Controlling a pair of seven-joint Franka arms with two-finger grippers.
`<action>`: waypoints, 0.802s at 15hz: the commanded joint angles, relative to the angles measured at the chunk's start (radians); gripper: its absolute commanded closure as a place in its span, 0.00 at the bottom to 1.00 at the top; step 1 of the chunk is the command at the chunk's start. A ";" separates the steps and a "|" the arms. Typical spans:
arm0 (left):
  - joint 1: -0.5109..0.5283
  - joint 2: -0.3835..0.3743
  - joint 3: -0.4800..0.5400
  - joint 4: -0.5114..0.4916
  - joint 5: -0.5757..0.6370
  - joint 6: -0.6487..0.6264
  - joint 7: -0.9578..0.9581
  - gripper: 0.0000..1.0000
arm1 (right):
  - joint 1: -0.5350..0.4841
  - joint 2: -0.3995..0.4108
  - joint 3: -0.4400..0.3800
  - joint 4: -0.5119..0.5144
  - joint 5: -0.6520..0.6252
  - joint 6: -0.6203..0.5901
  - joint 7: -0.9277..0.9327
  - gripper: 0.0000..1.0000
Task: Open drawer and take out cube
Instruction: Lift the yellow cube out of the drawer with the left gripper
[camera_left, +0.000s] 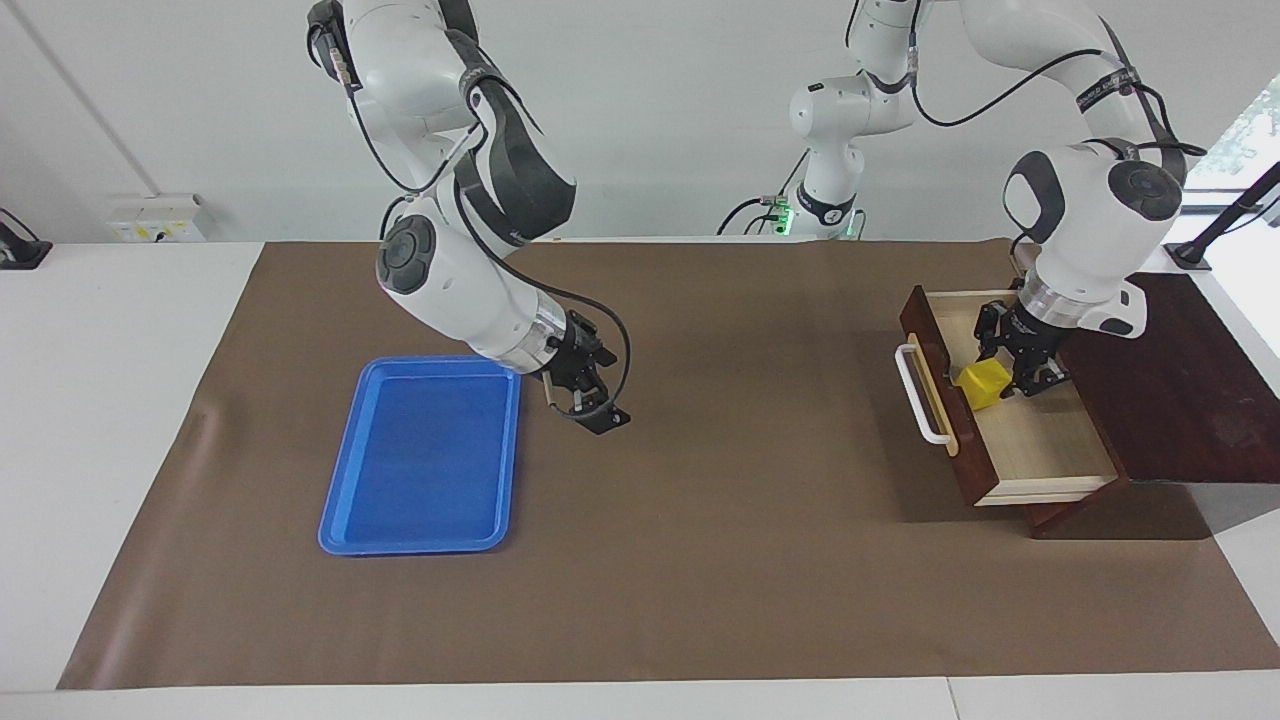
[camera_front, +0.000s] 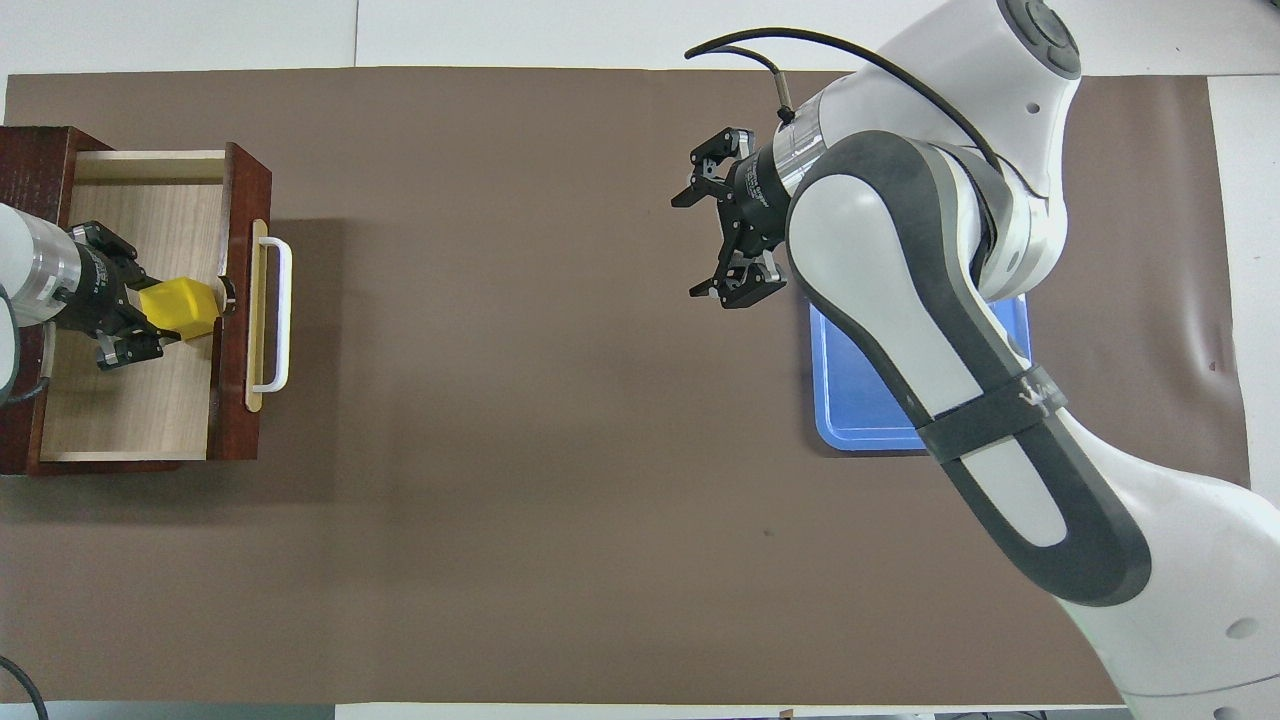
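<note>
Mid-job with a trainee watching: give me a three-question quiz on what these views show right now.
1. True or false: the drawer is pulled out.
2. What does the left tool grip: A) white handle B) yellow cube C) blue tray?
3. Fill in: the right tool waits beside the ____.

Key: 1 true, its pale inside shows. 2 B, the tool is shut on the cube inside the drawer. 3 tray; it holds nothing.

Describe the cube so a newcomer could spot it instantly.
Find the dark wooden box at the left arm's end of the table; its drawer stands open. Inside, the left gripper is shut on the cube, the only bright yellow thing against the pale wood.
</note>
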 joint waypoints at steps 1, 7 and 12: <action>-0.006 0.023 0.002 0.150 -0.008 -0.121 0.011 1.00 | -0.003 0.002 0.004 0.005 -0.006 0.000 0.004 0.04; -0.155 0.061 0.002 0.344 -0.026 -0.307 0.009 1.00 | -0.003 0.002 0.004 0.005 -0.006 0.000 0.004 0.04; -0.329 0.062 0.000 0.341 -0.052 -0.327 -0.087 1.00 | 0.006 0.001 0.004 0.005 -0.006 0.003 0.006 0.04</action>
